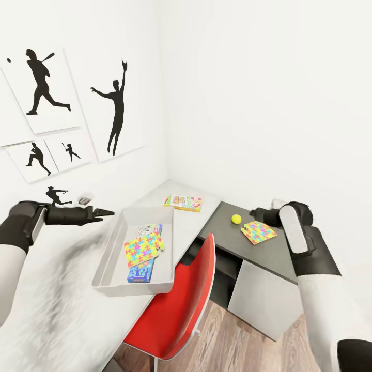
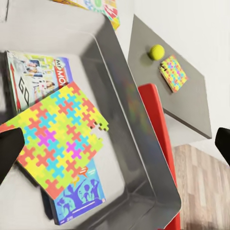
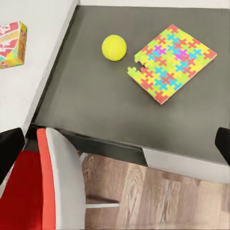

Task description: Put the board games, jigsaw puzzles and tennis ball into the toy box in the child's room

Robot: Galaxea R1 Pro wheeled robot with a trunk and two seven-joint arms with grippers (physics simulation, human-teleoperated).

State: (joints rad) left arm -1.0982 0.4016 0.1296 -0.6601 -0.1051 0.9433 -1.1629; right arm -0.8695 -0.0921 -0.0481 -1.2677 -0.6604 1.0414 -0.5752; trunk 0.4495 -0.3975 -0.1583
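The grey toy box (image 1: 110, 251) stands on the pale table (image 1: 182, 228). Inside it a jigsaw puzzle (image 2: 60, 136) lies over two board games, a white one (image 2: 36, 79) and a blue one (image 2: 79, 199). My left gripper (image 1: 106, 212) hovers open above the box's far left side, holding nothing. A third board game, SKIP BO (image 1: 183, 202), lies on the table beyond the box. On the lower dark wing (image 1: 227, 240) sit the tennis ball (image 3: 114, 47) and the second jigsaw puzzle (image 3: 170, 62). My right gripper (image 1: 256, 212) hangs open just above them, empty.
A red chair (image 1: 181, 305) is pushed in at the desk's inner corner, between the toy box and the dark wing. White walls with black sports silhouettes (image 1: 116, 108) close in behind and to the left. Wood-plank floor (image 3: 158, 191) shows below the wing.
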